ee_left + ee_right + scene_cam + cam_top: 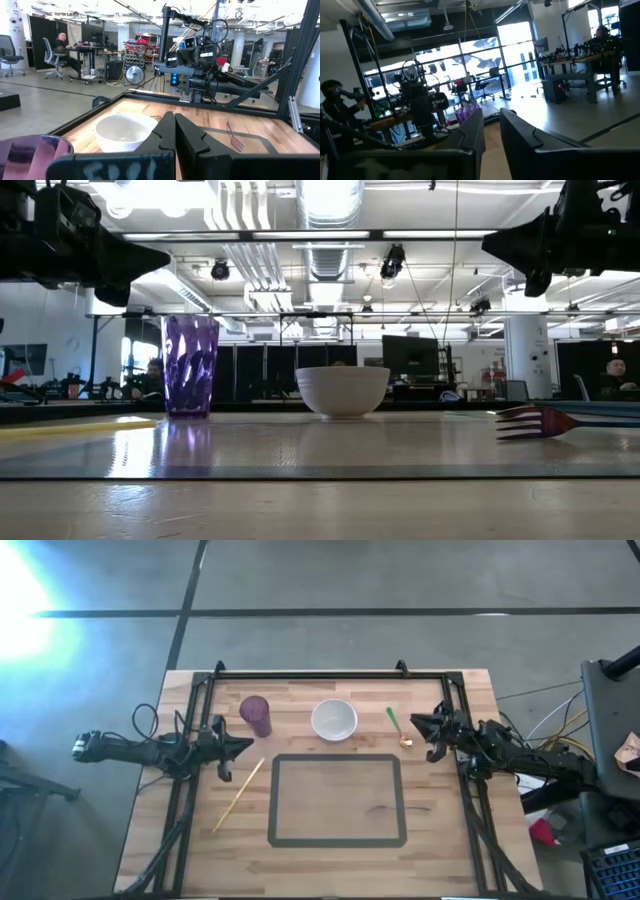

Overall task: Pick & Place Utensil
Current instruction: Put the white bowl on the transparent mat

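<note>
A spoon (398, 726) with a green handle lies flat on the wooden table right of the white bowl (334, 720); the low view shows the tines (530, 422) of a separate fork, which lies nearer. A purple cup (255, 715) stands left of the bowl. My right gripper (416, 722) hovers above the table just right of the spoon, tilted slightly upward, and its wrist view (491, 135) shows a narrow gap between the fingers with nothing in it. My left gripper (246, 747) waits near the cup, level and shut (174, 131), holding nothing.
A thin yellow stick (238, 796) lies slanted on the table's left part. A black tape rectangle (337, 758) marks the middle near side. Black frame rails (310, 673) run along the far edge and both sides. People sit in the room beyond.
</note>
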Motion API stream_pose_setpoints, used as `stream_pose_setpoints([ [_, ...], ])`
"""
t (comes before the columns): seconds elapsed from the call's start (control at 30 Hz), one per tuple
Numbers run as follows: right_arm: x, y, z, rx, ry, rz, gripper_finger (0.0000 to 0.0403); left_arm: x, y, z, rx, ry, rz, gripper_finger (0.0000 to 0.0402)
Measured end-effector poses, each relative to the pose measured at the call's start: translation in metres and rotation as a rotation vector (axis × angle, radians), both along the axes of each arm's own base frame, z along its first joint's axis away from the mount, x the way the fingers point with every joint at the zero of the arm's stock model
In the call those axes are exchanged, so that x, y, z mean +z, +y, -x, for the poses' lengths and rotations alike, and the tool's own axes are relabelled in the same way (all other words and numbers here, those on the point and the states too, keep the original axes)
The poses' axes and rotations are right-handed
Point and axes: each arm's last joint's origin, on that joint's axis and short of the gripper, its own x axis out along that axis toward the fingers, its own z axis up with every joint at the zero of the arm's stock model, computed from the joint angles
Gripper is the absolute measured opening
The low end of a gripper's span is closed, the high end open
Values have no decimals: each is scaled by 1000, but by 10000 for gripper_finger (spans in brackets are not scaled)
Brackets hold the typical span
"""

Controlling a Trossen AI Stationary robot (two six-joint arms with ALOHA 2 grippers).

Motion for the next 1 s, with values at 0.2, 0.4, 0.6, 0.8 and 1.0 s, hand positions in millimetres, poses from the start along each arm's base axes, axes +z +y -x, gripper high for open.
stream_pose_setpoints([
  [0.2, 17, 0, -2, 18, -35, -66, 118, 1, 0, 0, 0, -5, -6, 0],
  [0.4, 46, -2, -10, 20, -39, -76, 145, 1, 0, 0, 0, -12, -6, 0],
  [0.6, 73, -7, -25, -47, 74, -59, 157, 1, 0, 0, 0, -13, -3, 0],
  [0.8, 88, -17, -43, -234, 308, -128, 157, 2, 0, 0, -1, -17, 13, 0],
  [1.0, 96, -26, -62, -300, 440, -227, 160, 2, 0, 0, -2, -21, 25, 0],
])
